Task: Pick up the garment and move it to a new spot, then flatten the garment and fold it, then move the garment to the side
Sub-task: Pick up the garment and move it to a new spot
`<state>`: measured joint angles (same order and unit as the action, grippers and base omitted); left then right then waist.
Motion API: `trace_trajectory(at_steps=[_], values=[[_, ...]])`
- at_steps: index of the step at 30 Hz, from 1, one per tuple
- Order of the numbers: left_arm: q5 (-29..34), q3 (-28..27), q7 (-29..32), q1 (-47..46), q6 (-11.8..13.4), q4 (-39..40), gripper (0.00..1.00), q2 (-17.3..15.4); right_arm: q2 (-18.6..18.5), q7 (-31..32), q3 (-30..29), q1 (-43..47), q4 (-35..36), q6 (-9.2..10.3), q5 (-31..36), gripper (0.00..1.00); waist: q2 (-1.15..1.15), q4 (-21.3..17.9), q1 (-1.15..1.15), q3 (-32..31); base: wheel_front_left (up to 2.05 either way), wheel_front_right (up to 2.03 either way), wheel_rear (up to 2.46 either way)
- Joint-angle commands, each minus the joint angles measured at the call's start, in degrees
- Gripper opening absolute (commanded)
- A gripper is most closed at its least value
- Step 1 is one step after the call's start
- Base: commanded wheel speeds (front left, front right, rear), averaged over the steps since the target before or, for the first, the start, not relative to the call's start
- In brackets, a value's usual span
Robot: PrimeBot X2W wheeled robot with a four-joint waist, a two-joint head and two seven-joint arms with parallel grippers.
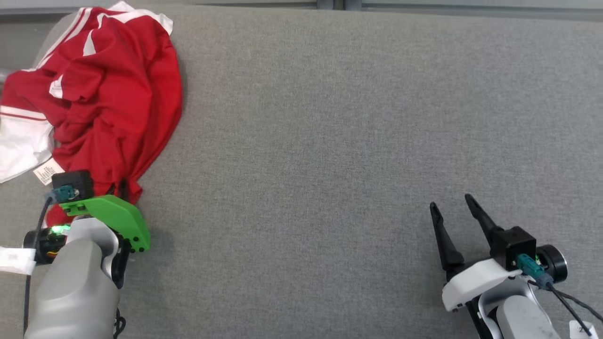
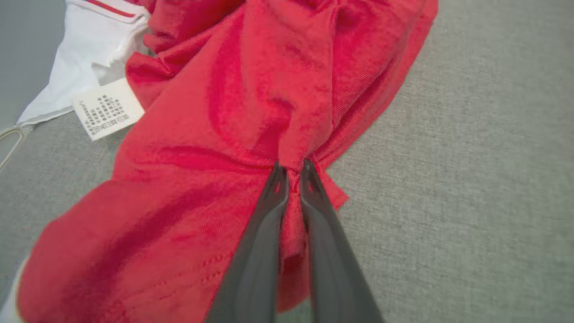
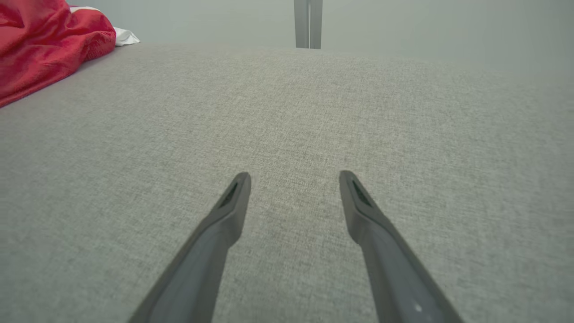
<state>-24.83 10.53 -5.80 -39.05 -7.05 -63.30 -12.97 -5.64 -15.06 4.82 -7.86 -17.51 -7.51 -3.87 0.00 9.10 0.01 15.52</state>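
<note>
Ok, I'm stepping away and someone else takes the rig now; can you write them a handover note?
Left gripper: shut, pinching a fold at the near edge of the red and white garment.
Right gripper: open, holding nothing, above the bare grey surface at the right.
Garment: crumpled heap lying at the surface's far left.
Done: the grasp.
Left: lift and move it, flatten, fold, set aside.

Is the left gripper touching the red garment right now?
Touching. The left wrist view shows the left gripper pinched shut on a bunched fold of the red garment.
</note>
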Motion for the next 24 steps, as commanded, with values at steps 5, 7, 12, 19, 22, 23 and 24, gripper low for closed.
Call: trace_trajectory(at_steps=[5,7,12,19,22,23,24], values=[[0.7,4.1,-0.3,2.5,-0.4,8.7,0.00,2.3,1.3,-0.2,0.0,3.7,-0.9,0.04,-1.3,1.00,0.00,1.1,-0.01,-10.7,0.00,0.00,0.00],[-0.4,6.0,1.3,3.6,-0.5,14.1,0.00,3.1,1.6,-0.2,0.1,4.7,-1.1,0.04,-1.5,1.00,0.00,0.2,-0.01,-12.7,0.00,0.00,0.00],[-4.5,10.1,7.5,8.1,-0.5,32.0,0.00,3.4,2.2,-0.2,0.5,6.2,-1.2,0.04,-2.1,1.00,0.00,-3.4,-0.01,-15.9,0.00,0.00,0.00],[-12.8,13.4,17.5,14.6,-0.4,60.2,0.00,5.3,2.5,-0.2,0.1,6.4,-1.0,0.03,-2.4,1.00,0.00,-10.4,-0.01,-16.5,0.00,0.00,0.00],[-17.6,16.4,22.2,17.7,0.6,72.2,0.00,7.4,2.6,-0.2,-0.2,6.0,-0.9,0.04,-2.6,1.00,0.00,-14.5,-0.01,-15.8,0.00,0.00,0.00],[-19.0,17.1,23.2,18.7,1.1,74.3,0.00,7.9,2.7,-0.2,-0.1,5.9,-0.9,0.04,-2.6,1.00,0.00,-15.5,-0.01,-15.6,0.00,0.00,0.00],[-21.3,17.9,24.2,19.6,1.6,76.6,0.00,8.3,2.7,-0.2,-0.1,5.7,-0.9,0.04,-2.7,1.00,0.00,-16.6,-0.01,-15.3,0.00,0.00,0.00]])
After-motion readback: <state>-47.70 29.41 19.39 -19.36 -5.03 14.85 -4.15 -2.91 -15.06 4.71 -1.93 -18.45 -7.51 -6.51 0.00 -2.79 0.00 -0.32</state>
